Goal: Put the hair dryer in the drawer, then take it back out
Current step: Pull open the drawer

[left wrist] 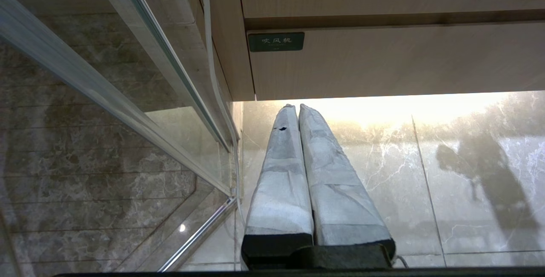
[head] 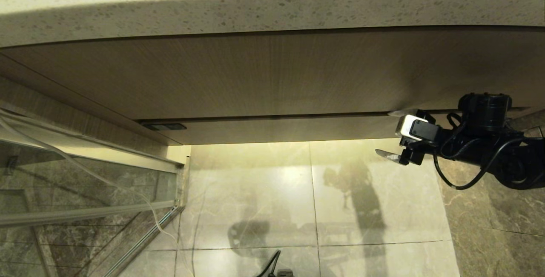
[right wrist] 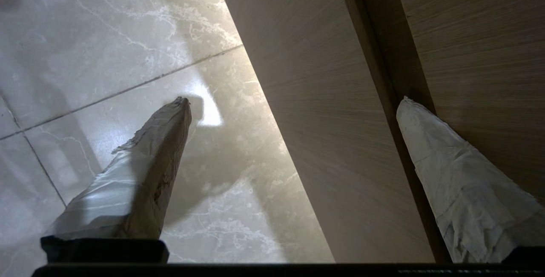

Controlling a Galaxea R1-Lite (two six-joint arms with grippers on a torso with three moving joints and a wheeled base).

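The drawer point(head: 272, 129) is pushed in; only its narrow wood-grain front shows beneath the taller panel. The hair dryer is out of view. My right gripper point(head: 385, 133) is open at the right end of that front. One taped finger points at the dark gap above it, the other hangs below its lower edge. In the right wrist view the drawer front point(right wrist: 323, 141) runs between the spread fingers of the right gripper point(right wrist: 294, 100), which hold nothing. My left gripper point(left wrist: 296, 107) is shut and empty, low over the floor, short of the drawer front point(left wrist: 396, 60).
A speckled stone countertop point(head: 272, 9) overhangs the taller wood-grain panel point(head: 272, 77). A glass partition point(head: 85, 192) with a metal frame and a thin white cord point(head: 85, 170) stands at the left. A green label point(left wrist: 276, 41) marks the drawer's left end. Glossy marble floor point(head: 298, 192) lies below.
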